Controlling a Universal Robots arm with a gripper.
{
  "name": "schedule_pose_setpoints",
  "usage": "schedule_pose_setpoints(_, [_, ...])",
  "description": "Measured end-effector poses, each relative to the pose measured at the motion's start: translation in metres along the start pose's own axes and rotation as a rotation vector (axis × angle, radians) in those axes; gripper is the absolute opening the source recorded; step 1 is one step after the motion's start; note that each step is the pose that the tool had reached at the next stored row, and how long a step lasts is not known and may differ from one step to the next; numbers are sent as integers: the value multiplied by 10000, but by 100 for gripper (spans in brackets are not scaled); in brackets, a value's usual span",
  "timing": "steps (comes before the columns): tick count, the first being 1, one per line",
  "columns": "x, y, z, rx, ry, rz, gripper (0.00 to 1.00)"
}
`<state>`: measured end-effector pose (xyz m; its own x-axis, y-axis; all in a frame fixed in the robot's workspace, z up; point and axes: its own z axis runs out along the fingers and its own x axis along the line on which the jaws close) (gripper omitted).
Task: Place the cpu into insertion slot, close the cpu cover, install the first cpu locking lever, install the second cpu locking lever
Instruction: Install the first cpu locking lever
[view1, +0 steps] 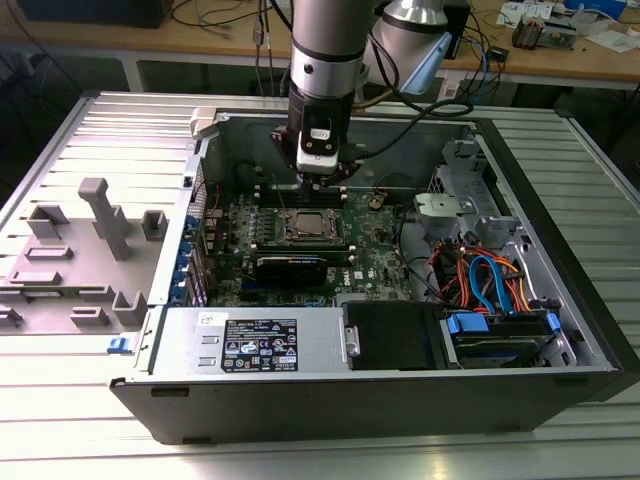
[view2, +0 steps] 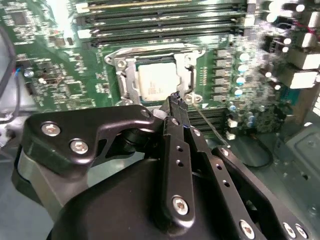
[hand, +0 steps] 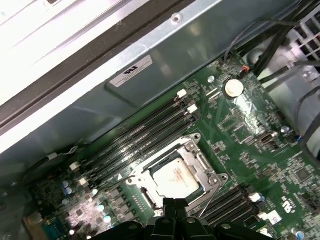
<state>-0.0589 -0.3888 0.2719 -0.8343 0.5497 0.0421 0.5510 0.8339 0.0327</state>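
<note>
The cpu (view2: 157, 83) lies flat in the insertion slot (view1: 313, 228) on the green board, its pale metal top showing in both wrist views (hand: 175, 179). The silvery cpu cover (hand: 198, 163) lies down around it as a frame (view2: 124, 75). A thin locking lever (view2: 206, 122) runs along one side of the socket, close to my fingertips. My gripper (view2: 176, 100) hangs just over the socket's edge with its black fingers shut together and nothing between them. In the exterior view the gripper (view1: 324, 180) is above the board, behind the socket.
Long black memory slots (hand: 145, 131) flank the socket. A black card (view1: 290, 268) sits in front of it, and a power supply (view1: 265, 342) lies along the case front. Coloured cables and a drive cage (view1: 490, 290) fill the exterior view's right. A grey fixture (view1: 90, 250) stands outside the case.
</note>
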Motion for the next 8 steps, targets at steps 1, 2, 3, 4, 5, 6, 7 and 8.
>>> schedule_pose_setpoints(1, [4,-3,1,-87,-131,-10,11])
schedule_pose_setpoints(2, [9,-6,1,-185,-281,-25,11])
schedule_pose_setpoints(3, [10,-6,1,-216,-327,-86,11])
schedule_pose_setpoints(4, [10,-6,2,-216,-328,-237,11])
schedule_pose_setpoints(5, [10,-6,2,-213,-324,-406,11])
schedule_pose_setpoints(6, [10,-7,3,-207,-316,-688,11])
schedule_pose_setpoints(7, [10,-7,5,-207,-313,-833,11])
schedule_pose_setpoints(8, [10,-7,7,-204,-308,-1217,11])
